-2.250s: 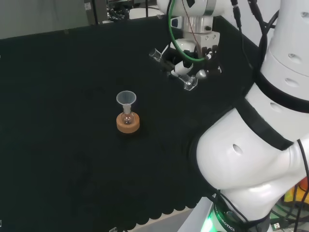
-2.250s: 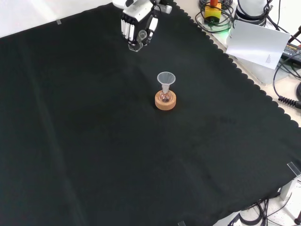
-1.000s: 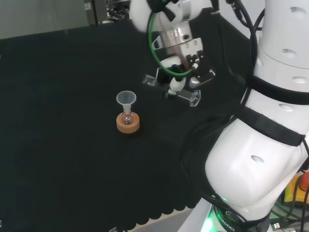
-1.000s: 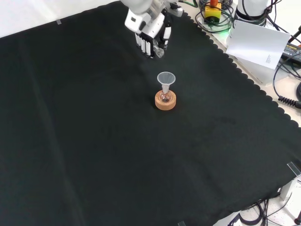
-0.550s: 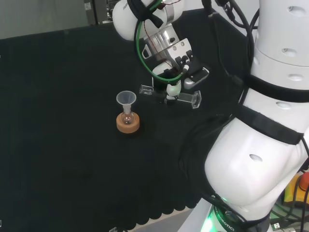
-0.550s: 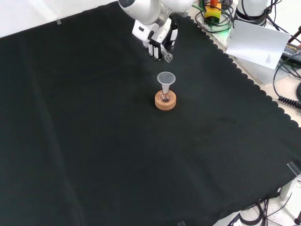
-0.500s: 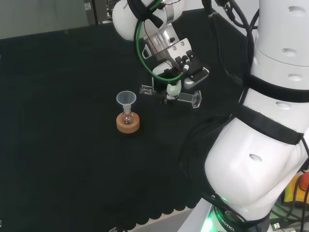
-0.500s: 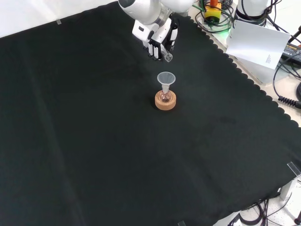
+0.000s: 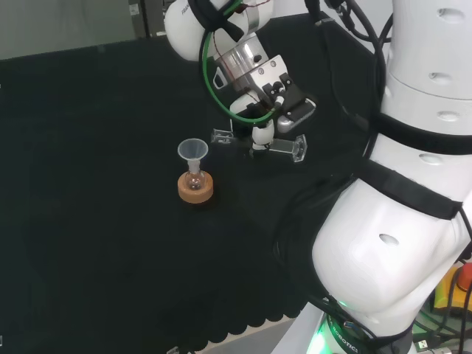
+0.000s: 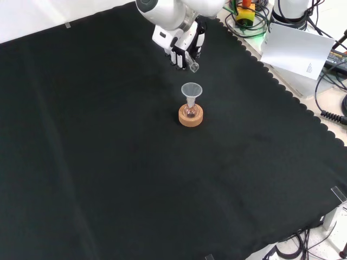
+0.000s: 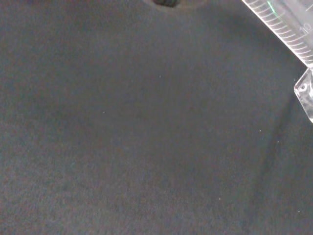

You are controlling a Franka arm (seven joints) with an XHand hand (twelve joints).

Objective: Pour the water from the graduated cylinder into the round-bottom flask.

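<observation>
Inventory, counted per kind:
- Graduated cylinder (image 9: 259, 144): 1. Clear, lying near horizontal in hand.
- Hand (image 9: 264, 112): 1.
- Round-bottom flask (image 9: 195, 179): 1.
- Funnel (image 9: 193, 153): 1, seated in flask neck.
- Cork ring stand (image 9: 196, 189): 1, under flask.
- Tabletop (image 10: 108, 162) with black cloth: 1.
- White sheet of paper (image 10: 297, 50): 1, beyond cloth edge at front view's upper right.
</observation>
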